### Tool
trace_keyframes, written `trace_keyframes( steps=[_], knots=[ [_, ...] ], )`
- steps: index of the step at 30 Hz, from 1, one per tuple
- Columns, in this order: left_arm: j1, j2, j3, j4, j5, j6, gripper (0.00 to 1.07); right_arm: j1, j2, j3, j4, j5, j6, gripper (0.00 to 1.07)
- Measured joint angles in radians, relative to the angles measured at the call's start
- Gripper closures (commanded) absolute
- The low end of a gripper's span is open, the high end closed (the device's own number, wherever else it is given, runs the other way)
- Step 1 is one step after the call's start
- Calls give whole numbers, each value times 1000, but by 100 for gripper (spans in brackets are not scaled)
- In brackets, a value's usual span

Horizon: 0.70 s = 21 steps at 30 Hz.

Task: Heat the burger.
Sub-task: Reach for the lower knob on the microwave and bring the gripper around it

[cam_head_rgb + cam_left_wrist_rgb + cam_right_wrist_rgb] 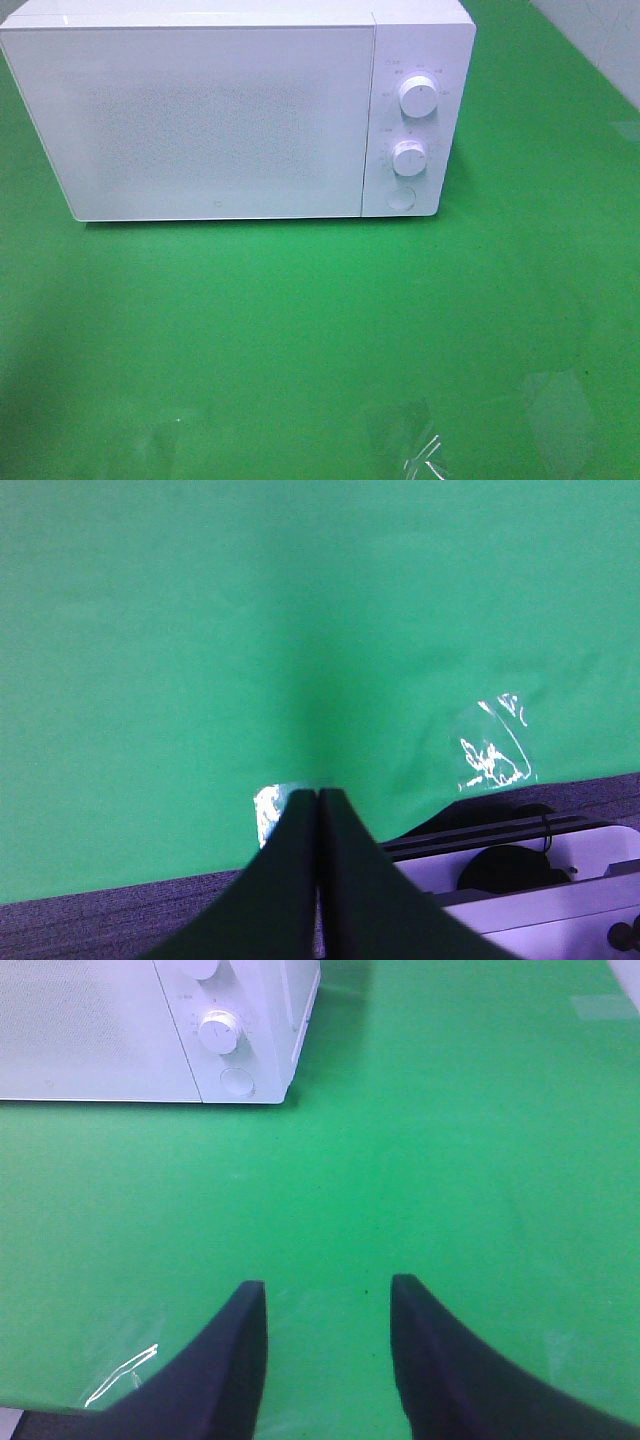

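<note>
The burger is out of view in all three views. A white microwave (200, 110) stands at the back of the green table with its door closed; the right wrist view catches its control corner (240, 1050). Two round knobs (417, 96) (409, 157) and a round button (402, 197) sit on its right panel. My left gripper (318, 792) is shut with nothing between its dark fingers, over the table's near edge. My right gripper (328, 1285) is open and empty above bare green cloth, well in front of the microwave. Neither gripper shows in the exterior high view.
Shiny patches of clear tape (415, 445) (495, 745) lie on the cloth near the front edge. Beyond that edge, the left wrist view shows grey floor (100, 920) and a white base with black parts (540, 880). A pale wall (600, 40) borders the back right.
</note>
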Motion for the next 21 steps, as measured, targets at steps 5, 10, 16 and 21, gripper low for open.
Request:
trace_keyframes(
  steps=[5, 10, 16, 21],
  knots=[
    [0, -141, 104, 0, 2, 0, 107, 0, 0, 0, 0, 0, 0, 66],
    [0, -352, 217, 0, -25, 32, 107, 0, 0, 0, 0, 0, 0, 66],
    [0, -592, 313, 0, -52, 69, 107, 0, 0, 0, 0, 0, 0, 66],
    [0, -714, 348, 0, -80, 70, 107, 0, 0, 0, 0, 0, 0, 66]
  ],
)
